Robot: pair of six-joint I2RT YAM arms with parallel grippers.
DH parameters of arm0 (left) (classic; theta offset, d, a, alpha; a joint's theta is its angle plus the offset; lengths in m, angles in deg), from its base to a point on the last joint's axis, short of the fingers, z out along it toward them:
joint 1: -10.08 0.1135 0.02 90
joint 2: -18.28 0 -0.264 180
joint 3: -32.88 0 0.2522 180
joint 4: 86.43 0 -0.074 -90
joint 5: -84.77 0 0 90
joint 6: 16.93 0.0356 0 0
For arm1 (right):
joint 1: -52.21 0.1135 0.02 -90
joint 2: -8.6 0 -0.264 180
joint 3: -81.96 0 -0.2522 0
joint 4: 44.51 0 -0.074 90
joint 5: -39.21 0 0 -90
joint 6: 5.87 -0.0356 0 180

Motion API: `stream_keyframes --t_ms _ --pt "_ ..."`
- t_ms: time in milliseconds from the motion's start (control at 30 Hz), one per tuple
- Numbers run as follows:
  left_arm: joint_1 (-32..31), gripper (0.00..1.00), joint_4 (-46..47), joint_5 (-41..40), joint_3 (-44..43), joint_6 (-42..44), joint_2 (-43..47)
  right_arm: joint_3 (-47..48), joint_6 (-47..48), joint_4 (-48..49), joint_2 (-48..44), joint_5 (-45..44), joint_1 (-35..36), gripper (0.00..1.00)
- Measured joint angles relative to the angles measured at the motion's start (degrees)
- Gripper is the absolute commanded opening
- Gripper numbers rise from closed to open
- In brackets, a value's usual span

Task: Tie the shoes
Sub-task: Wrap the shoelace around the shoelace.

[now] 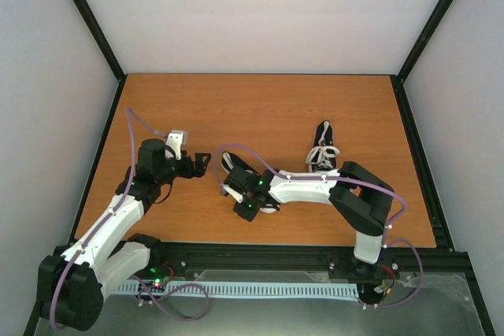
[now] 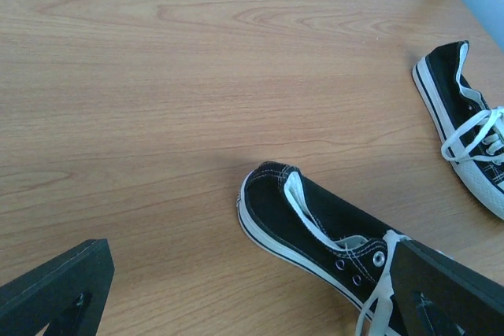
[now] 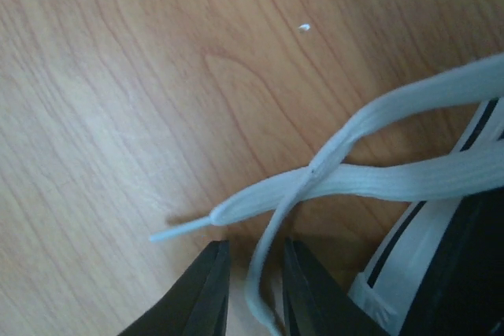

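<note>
Two black shoes with white soles lie on the wooden table. The near shoe [image 2: 315,218] stands on its sole, heel toward my left gripper [image 2: 250,251], which is open and empty just short of it. Its loose white lace [image 3: 370,171] crosses over itself on the wood. One strand of lace [image 3: 264,273] runs between the fingers [image 3: 211,293] of my right gripper [image 3: 256,289], whose jaws stand narrowly apart around it with a little gap on each side. The far shoe [image 1: 323,147] lies to the right, its laces tied in a bow.
The wooden table [image 1: 268,108] is ringed by a black frame [image 1: 417,155] and white walls. A small white speck [image 3: 304,27] lies on the wood beyond the lace. My right arm [image 1: 358,194] arches over the table's front right.
</note>
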State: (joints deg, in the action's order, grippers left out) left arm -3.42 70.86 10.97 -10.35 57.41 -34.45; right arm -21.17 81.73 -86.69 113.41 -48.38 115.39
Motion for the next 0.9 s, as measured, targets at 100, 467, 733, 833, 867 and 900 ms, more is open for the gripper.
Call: stream_keyframes --t_ms 100,467,733,833,867,900 --pt "0.0 1.00 0.1 0.0 0.4 0.0 0.6 0.0 -0.1 -0.1 0.2 -0.9 0.0 0.04" --pt "0.0 0.85 0.5 4.5 0.5 3.4 1.2 3.8 0.0 -3.4 -0.3 -0.7 0.0 0.03" --pt "-0.3 0.67 0.4 15.6 0.5 12.6 0.1 3.1 0.0 -7.4 -11.1 3.6 -0.5 0.03" --pt "-1.3 0.71 -0.1 20.0 0.5 18.8 -1.7 1.2 0.0 -8.9 -15.2 5.8 -2.2 0.03" --pt "-1.9 0.71 -0.6 21.6 0.5 21.5 -2.5 0.5 0.0 -9.3 -16.2 6.6 -3.1 0.03" --pt "-2.5 0.71 -1.7 23.1 0.3 24.7 -3.5 -0.3 0.0 -9.6 -17.1 7.5 -4.3 0.03"
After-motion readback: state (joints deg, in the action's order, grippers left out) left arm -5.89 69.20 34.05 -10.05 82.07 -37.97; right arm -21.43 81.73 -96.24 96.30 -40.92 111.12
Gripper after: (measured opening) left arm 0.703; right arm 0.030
